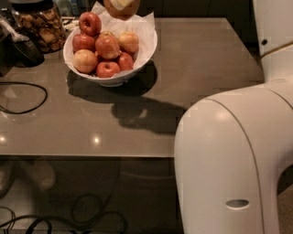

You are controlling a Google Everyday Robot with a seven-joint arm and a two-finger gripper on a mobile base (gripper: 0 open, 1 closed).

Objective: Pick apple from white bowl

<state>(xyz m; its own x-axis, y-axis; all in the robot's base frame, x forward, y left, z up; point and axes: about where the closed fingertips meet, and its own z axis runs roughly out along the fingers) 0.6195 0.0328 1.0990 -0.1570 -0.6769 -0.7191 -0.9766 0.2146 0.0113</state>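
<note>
While the robot's white shell [229, 160] filled the near right of the camera view and loose cables [50, 221] lay on the floor under the front edge, the work itself sat at the far end of the scene. The grey-brown table [197, 68] ran back from the shell, with a black cable [27, 98] looped on its left side and a dark shadow [142, 114] on its middle.

Beyond the shadow stood the white bowl [149, 52], lined with crumpled white paper [144, 27] and holding several red apples [107, 45] piled together. Left of it, at the back corner, was a glass jar [39, 25] of brown snacks.

Farthest back, at the very top edge, the apple [122, 14] hung in the air well above the bowl, clear of the pile and touching none of the fruit below. The gripper [120, 3] was right on top of it, mostly cut off by the edge, with one pale finger crossing the apple's upper face. Since nothing else bore the fruit, I judged the gripper to be clamped around it.

What mattered for the coming move was that the apple lay directly beneath the gripper, above the bowl rather than inside it. Being round, it offered no long axis to mind. A further rise or pull away would easily clear the paper's raised points on either side.
</note>
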